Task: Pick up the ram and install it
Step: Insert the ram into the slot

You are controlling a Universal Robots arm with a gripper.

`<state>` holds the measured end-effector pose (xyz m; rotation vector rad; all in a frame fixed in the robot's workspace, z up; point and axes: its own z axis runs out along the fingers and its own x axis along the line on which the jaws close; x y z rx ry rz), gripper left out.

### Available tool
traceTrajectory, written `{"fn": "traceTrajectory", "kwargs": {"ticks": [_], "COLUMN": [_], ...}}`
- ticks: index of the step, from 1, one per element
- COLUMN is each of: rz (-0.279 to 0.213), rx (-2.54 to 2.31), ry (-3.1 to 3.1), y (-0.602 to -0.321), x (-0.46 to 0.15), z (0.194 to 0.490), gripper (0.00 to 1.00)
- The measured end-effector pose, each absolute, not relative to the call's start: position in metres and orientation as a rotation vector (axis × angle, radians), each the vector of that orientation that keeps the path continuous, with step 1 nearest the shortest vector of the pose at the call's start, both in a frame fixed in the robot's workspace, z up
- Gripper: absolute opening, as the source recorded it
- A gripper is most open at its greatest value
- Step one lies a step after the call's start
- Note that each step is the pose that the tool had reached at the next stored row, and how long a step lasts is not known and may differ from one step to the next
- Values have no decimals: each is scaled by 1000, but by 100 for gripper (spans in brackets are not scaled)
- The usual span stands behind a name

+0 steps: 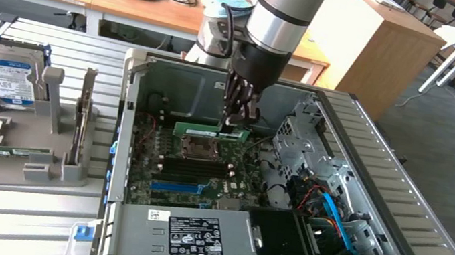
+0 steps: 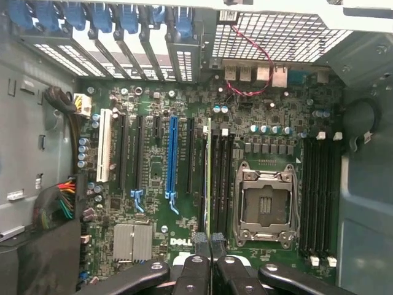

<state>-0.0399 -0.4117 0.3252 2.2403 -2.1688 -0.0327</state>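
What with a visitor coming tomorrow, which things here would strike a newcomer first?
The gripper, shut on the ram, reaches into the open computer case, the stick on edge by the processor socket. At the exterior view's left, a hard drive stands in a grey holder.

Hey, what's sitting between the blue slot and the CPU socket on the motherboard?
In the wrist view, black slots and the ram, seen edge-on, lie between the blue slot and the CPU socket.

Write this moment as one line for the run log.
step: install | gripper: shut on ram | where: inside computer case, above motherboard, beside processor socket | seated: cannot tell
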Motion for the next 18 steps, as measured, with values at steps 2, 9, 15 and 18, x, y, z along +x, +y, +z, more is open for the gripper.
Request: {"fn": "traceTrajectory", "kwargs": {"ticks": [2, 9, 15, 18], "rz": [-33, -32, -32, -32], "rx": [2240, 2237, 2233, 2230], "ry": [-2170, -2173, -2177, -2180], "y": [-412, -413, -413, -413], "x": [-40, -40, -40, -40], "z": [321, 310, 302, 299], "gripper": [12, 12, 12, 12]}}
